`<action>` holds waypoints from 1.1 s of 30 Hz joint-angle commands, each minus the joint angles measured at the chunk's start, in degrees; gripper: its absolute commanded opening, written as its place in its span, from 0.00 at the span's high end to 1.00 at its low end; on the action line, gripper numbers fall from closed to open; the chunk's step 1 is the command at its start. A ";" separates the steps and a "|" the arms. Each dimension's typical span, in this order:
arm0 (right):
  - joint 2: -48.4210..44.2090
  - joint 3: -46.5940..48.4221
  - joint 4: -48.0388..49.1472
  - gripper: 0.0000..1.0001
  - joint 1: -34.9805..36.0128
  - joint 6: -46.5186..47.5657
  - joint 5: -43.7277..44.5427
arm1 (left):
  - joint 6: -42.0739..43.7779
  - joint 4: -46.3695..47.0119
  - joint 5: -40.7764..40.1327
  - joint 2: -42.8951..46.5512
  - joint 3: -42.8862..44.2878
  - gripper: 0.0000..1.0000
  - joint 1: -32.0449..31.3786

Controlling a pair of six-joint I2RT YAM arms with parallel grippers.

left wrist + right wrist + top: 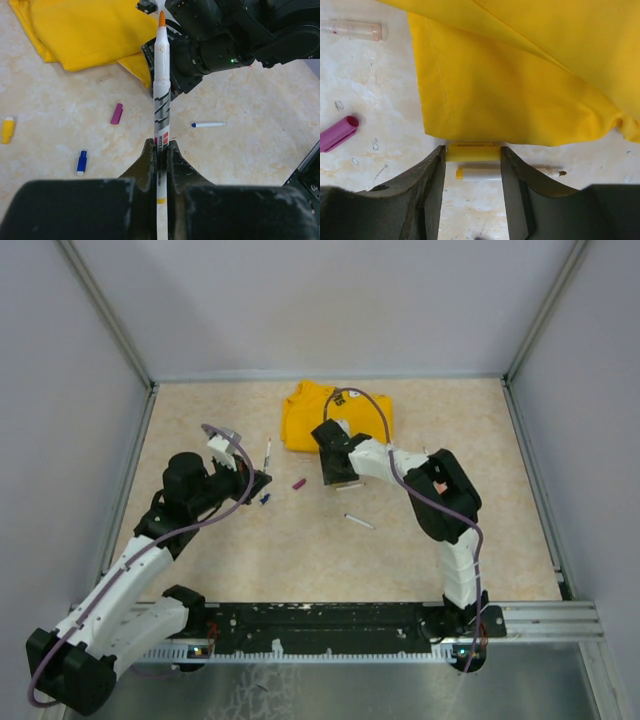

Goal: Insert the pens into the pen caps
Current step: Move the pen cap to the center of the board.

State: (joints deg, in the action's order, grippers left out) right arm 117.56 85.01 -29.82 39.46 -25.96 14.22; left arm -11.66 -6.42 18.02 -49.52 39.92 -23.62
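A: What is the right wrist camera catching that the overhead one is missing?

B: The right gripper [472, 167] is gripping a short yellow plastic cap [472, 151] next to a white-barrelled pen [480, 174] beside the yellow cloth [520, 90]. The left gripper [160, 150] is clamping an orange-tipped white marker [161, 100].

I work in a robot test cell — a lab booth rather than a home. Plain grey panels [300, 300] wall me in on three sides, framed by aluminium posts [105, 315]. My left arm [130, 570] and right arm [455, 530] are bolted to a black rail [320, 620] at the near edge of a beige marbled surface [400, 560] — purple cables [420, 495] loop along them.
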 commanded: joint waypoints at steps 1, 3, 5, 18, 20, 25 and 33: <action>-5.35 -1.82 2.14 0.62 -0.35 4.22 -0.77 | 0.84 0.55 -0.69 -0.10 0.14 1.00 0.35; -8.12 -3.93 3.67 0.62 -0.27 6.75 -2.30 | 0.85 0.58 -0.66 -0.23 0.22 1.00 0.33; -11.30 -6.70 6.46 0.62 -0.31 9.33 -4.59 | 0.83 0.60 -1.06 -0.26 0.29 1.00 0.35; -22.45 -22.08 10.06 0.59 5.21 31.66 -19.25 | 0.85 -0.27 -4.02 -0.29 0.46 1.00 0.40; -22.38 -22.77 9.47 0.59 7.62 34.57 -18.76 | 0.86 -0.36 -4.25 -0.21 0.51 1.00 0.33; -22.43 -24.62 8.37 0.59 12.01 40.57 -20.66 | 0.73 -0.56 -5.57 0.41 0.28 1.00 0.37; -21.31 -26.03 6.89 0.59 15.13 44.04 -20.44 | 0.59 -0.50 -6.68 0.92 0.16 1.00 0.33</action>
State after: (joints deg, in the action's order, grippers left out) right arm 96.51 59.16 -22.48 53.74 14.41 -6.02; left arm -11.66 -6.68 12.29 -49.43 39.92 -23.57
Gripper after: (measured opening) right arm 0.435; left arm 0.044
